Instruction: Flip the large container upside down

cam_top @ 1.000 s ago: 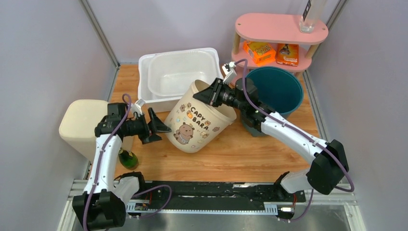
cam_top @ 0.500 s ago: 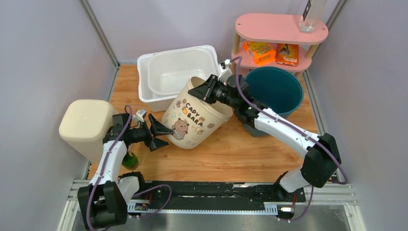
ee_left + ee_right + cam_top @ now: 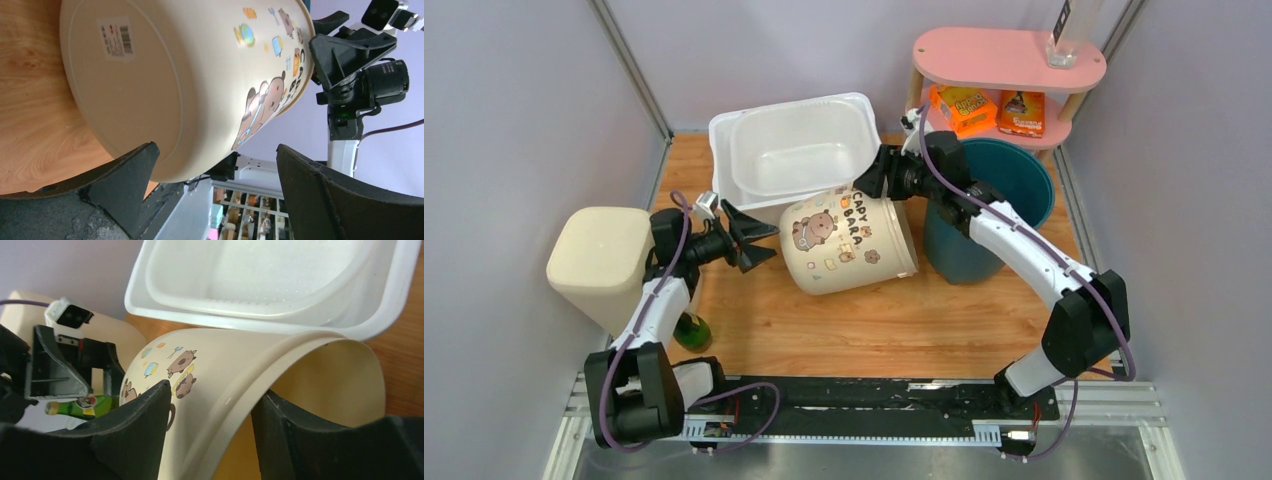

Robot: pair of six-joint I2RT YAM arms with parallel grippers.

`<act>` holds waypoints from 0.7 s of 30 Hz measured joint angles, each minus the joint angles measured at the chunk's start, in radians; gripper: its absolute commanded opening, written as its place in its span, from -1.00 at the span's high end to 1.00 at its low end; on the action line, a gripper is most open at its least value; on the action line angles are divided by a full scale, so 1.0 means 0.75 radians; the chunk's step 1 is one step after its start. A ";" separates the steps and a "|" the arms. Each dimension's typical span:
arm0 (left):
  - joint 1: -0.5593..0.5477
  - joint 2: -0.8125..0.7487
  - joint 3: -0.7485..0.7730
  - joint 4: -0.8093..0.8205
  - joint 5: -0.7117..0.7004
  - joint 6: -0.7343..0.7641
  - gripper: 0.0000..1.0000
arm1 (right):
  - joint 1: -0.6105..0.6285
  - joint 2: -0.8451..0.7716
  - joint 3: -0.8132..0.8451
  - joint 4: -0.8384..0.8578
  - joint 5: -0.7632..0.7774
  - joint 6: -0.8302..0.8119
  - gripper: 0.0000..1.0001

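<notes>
The large container, a cream bucket point(image 3: 849, 245) with capybara pictures, lies on its side on the wooden table, mouth toward the right and base toward the left. My right gripper point(image 3: 871, 182) straddles the bucket's upper rim point(image 3: 240, 375). Its jaws stand open, one finger outside the wall and one inside, with gaps showing on both sides of the rim. My left gripper point(image 3: 762, 245) is wide open just left of the base, and nothing lies between its fingers. In the left wrist view the labelled base point(image 3: 165, 85) fills the frame above the left gripper point(image 3: 216, 149).
A white tub point(image 3: 789, 150) stands right behind the bucket. A teal bucket point(image 3: 999, 185) stands to the right, under the right arm. A pink shelf point(image 3: 1009, 60) with snack boxes is at the back right. A cream bin point(image 3: 599, 255) and a green bottle point(image 3: 689, 330) are at the left.
The bucket has tipped from a lean onto its side. The right gripper moved back and right with the rim and opened. The left gripper moved level toward the base.
</notes>
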 measured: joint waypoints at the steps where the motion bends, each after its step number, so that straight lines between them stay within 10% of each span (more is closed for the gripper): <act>1: -0.001 0.009 0.000 0.029 -0.001 -0.019 -1.00 | -0.002 0.015 0.031 -0.043 -0.002 -0.035 -0.25; 12: -0.062 0.014 0.176 -0.192 -0.074 0.137 -0.97 | -0.003 0.057 0.269 -0.470 -0.127 -0.273 0.31; 15: -0.062 -0.014 0.204 -0.346 -0.091 0.222 -0.97 | 0.000 0.104 0.384 -0.616 -0.227 -0.338 0.98; 21: -0.061 -0.106 0.268 -0.711 -0.112 0.447 -0.98 | -0.012 0.145 0.404 -0.682 -0.432 -0.357 1.00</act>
